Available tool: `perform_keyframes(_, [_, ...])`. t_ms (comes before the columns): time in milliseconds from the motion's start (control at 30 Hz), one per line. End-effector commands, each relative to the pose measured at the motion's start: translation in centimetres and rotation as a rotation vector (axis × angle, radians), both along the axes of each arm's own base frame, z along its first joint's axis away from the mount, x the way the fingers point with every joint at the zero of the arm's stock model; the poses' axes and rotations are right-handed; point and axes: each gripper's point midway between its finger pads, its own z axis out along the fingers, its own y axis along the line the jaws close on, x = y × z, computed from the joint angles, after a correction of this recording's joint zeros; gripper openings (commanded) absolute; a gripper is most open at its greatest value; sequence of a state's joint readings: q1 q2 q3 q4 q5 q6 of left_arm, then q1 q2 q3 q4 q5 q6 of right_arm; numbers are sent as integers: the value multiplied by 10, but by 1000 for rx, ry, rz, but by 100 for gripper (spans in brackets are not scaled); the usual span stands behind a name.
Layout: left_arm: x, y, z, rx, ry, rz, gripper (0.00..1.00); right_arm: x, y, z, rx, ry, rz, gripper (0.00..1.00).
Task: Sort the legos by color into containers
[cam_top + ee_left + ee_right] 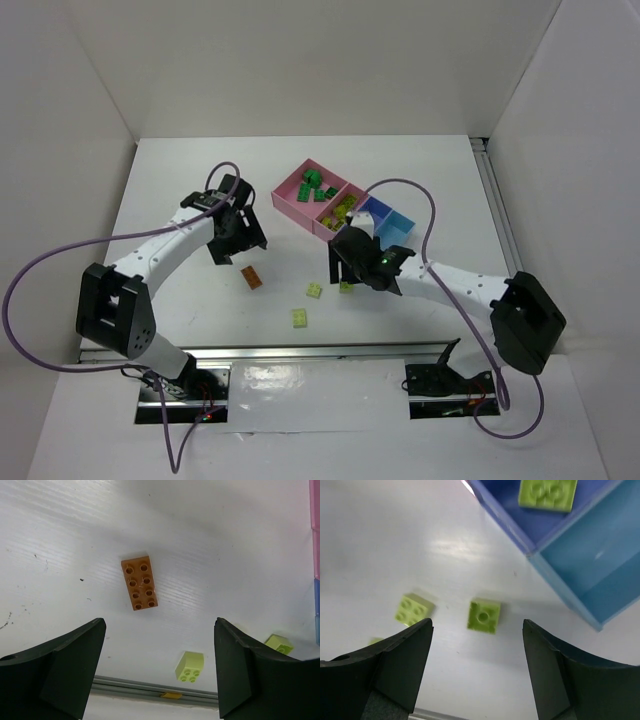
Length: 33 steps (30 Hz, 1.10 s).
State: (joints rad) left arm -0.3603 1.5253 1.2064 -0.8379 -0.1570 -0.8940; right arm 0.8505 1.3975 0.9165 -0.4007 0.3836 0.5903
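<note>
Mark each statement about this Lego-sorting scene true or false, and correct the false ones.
1. The orange-brown brick lies on the table, outside every bin. True.
2. The left gripper is shut on that brick. False: it is open and empty, and the brick lies free ahead of it.
3. The dark green bricks sit in the light blue bin. False: they are in the pink end bin.
4. A lime brick lies in the periwinkle blue bin. True.
</note>
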Motion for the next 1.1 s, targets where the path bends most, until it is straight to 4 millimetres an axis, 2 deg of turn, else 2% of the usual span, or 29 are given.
perform_keyframes(0, [3,3,6,17,-3,9,91,-28,0,-32,44,128,-11,80])
perform_keyframes(33, [1,4,3,20,5,9,91,-24,4,-29,63,111,-9,80])
perform_keyframes(100, [-1,5,0,23,14,9,91,-24,1,-45,18,137,-20,80])
perform_keyframes(267, [-9,7,-11,31,51,28,92,-12,5,-57,-40,133,-25,80])
perform_keyframes(400, [-9,7,-17,34,60,27,92,-4,10,-62,-45,119,-22,74])
perform_keyframes(467, [-10,6,-17,26,63,25,92,2,17,-63,-45,113,-15,68])
perform_keyframes(500, [-10,6,-17,26,63,25,92,6,18,-59,-42,99,-21,58])
perform_keyframes(533, [-10,6,-17,26,63,25,92,7,20,-59,-42,99,-21,52])
perform_keyframes(633, [-12,7,-19,29,71,25,92,15,23,-34,-20,41,-16,35])
perform_keyframes(667, [-15,8,-22,32,80,25,92,16,20,-22,-9,19,-23,32])
perform_keyframes(800, [-16,12,-25,55,81,31,92,31,16,25,6,-89,-60,30])
perform_keyframes(833, [-16,12,-25,55,81,31,92,36,9,28,-19,-105,-78,30])
perform_keyframes(867, [-16,12,-25,55,81,31,92,47,4,45,-20,-143,-98,30])
perform_keyframes(933, [-16,12,-25,55,81,31,92,56,-3,50,-23,-164,-124,30])
perform_keyframes(967, [-16,12,-25,55,81,31,92,61,-5,45,-37,-153,-137,30])
perform_keyframes(1000, [-16,12,-25,55,81,31,92,74,-13,49,-40,-162,-166,32])
perform_keyframes(1067, [-16,12,-22,52,72,31,92,91,-18,46,-59,-157,-181,32])
